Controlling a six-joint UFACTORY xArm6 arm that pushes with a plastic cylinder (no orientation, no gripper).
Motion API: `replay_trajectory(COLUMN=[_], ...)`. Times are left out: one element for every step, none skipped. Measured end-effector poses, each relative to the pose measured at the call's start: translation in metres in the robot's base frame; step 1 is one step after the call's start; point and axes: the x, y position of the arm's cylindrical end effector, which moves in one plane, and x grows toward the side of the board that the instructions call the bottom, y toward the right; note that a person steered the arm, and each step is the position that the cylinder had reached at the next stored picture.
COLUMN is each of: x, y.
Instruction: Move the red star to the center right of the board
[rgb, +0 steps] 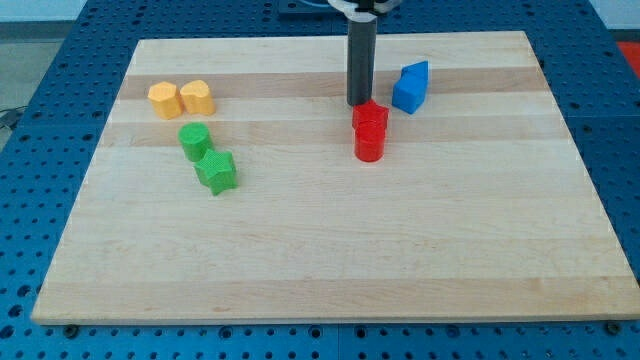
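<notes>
The red star (370, 116) lies just right of the board's middle, toward the view's top. A red cylinder (369, 146) touches it on the side toward the view's bottom. My tip (358, 103) stands at the star's upper left edge, touching or nearly touching it. The dark rod rises straight up from there to the view's top.
A blue block (410, 87) lies just up and right of the red star. A green cylinder (194, 140) and a green star (216, 170) sit at the left. Two yellow blocks (164, 99) (198, 96) sit at the upper left. The wooden board (330, 270) rests on a blue perforated table.
</notes>
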Motion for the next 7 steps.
replay_trajectory(x=[0.027, 0.033, 0.048, 0.044, 0.015, 0.008, 0.022], y=[0.050, 0.073, 0.075, 0.076, 0.058, 0.055, 0.046])
